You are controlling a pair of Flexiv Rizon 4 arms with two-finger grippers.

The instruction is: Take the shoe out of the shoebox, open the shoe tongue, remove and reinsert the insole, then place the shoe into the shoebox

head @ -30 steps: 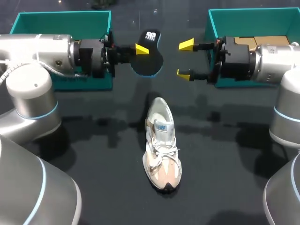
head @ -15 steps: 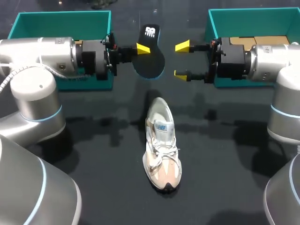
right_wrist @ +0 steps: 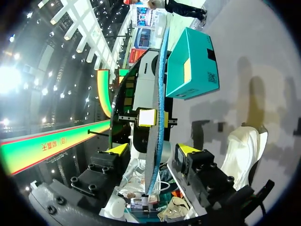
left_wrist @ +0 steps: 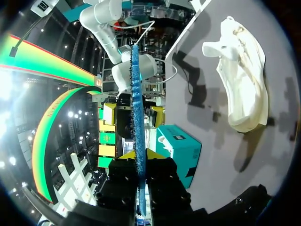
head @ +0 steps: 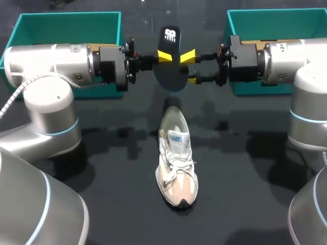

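My left gripper (head: 164, 56) stays clamped on the insole (head: 171, 76), holding it roughly flat above the shoe (head: 177, 158), which lies on the table. My right gripper (head: 190, 67) has come across and now straddles the insole with its fingers spread, seemingly not yet touching, so a handover looks near.

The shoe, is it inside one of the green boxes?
No, the shoe lies out on the black table, in front of the left shoebox and the right shoebox.

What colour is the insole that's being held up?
The insole is black with a white mark at one end, best seen in the head view.
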